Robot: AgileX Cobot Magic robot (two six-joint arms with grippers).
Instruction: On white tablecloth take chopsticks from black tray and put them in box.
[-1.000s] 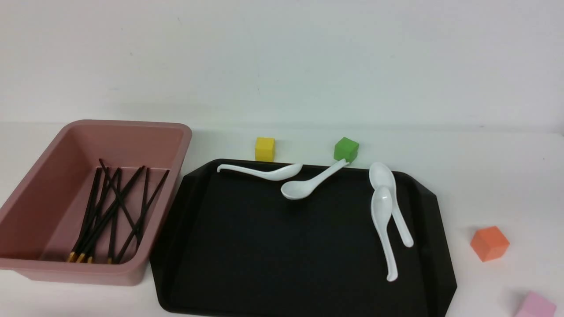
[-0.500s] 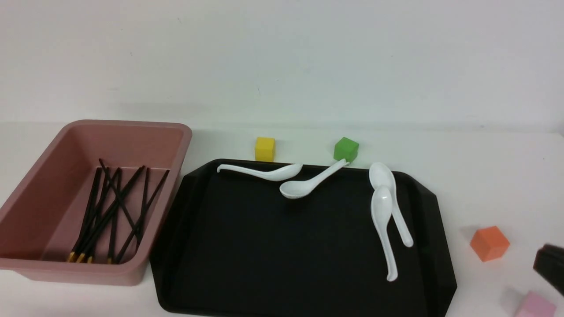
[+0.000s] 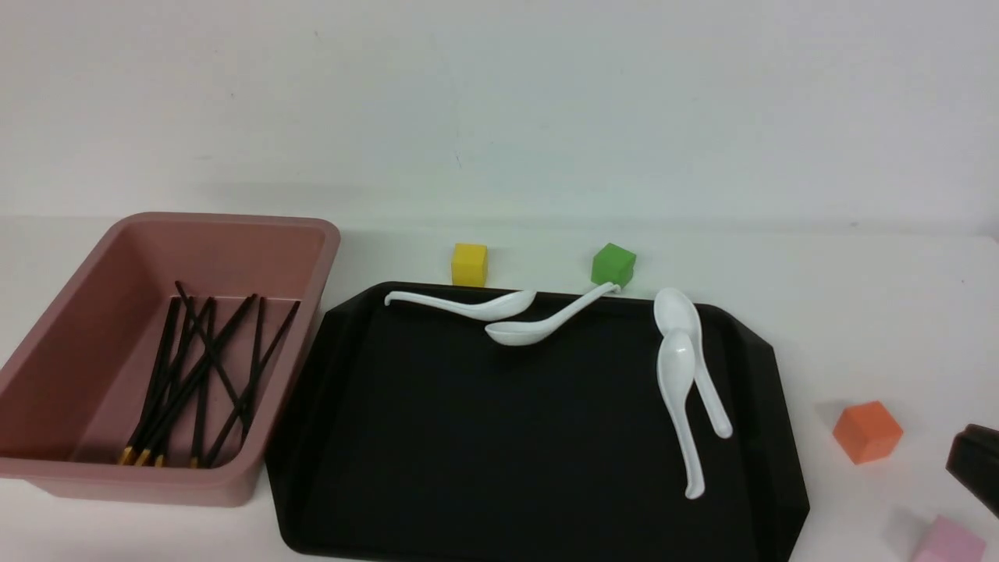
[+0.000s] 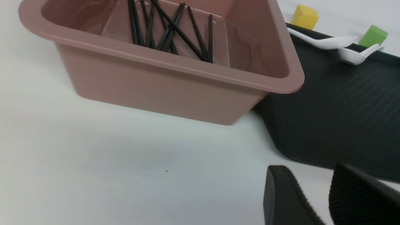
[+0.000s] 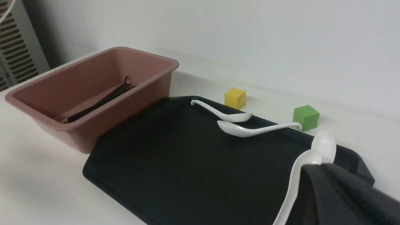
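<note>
- The white tablecloth (image 3: 858, 312) covers the whole work surface and carries everything else.
- The black tray (image 3: 507, 453) lies flat in the middle of it, with four white spoons on it.
- The box (image 3: 226, 221) stands on the cloth just to the left of the tray, its right side close against the tray's left rim.
- The right gripper (image 3: 972, 457) shows at the right edge of the front view, well above the cloth near the orange cube. Its fingers are pressed together and grasp nothing.
- The left gripper (image 4: 307, 175) shows only in its own wrist view, over bare cloth near the box and a corner of the tray. Its fingers stand slightly apart, with nothing between them.
- The chopsticks (image 3: 195, 375) lie in a loose, crossed bundle on the floor of the box, gold ends toward its near wall.
- One spoon (image 3: 460, 304) lies along the tray's far rim. A second spoon (image 3: 538, 324) has its handle up on that rim, ending just beside the green cube.
- The other two spoons (image 3: 679, 406) lie touching side by side near the tray's right edge, bowls toward the far side.
- A yellow cube (image 3: 469, 264) and a green cube (image 3: 613, 264) sit just behind the tray. An orange cube (image 3: 866, 431) and a pink cube (image 3: 948, 540) sit to its right.
</note>
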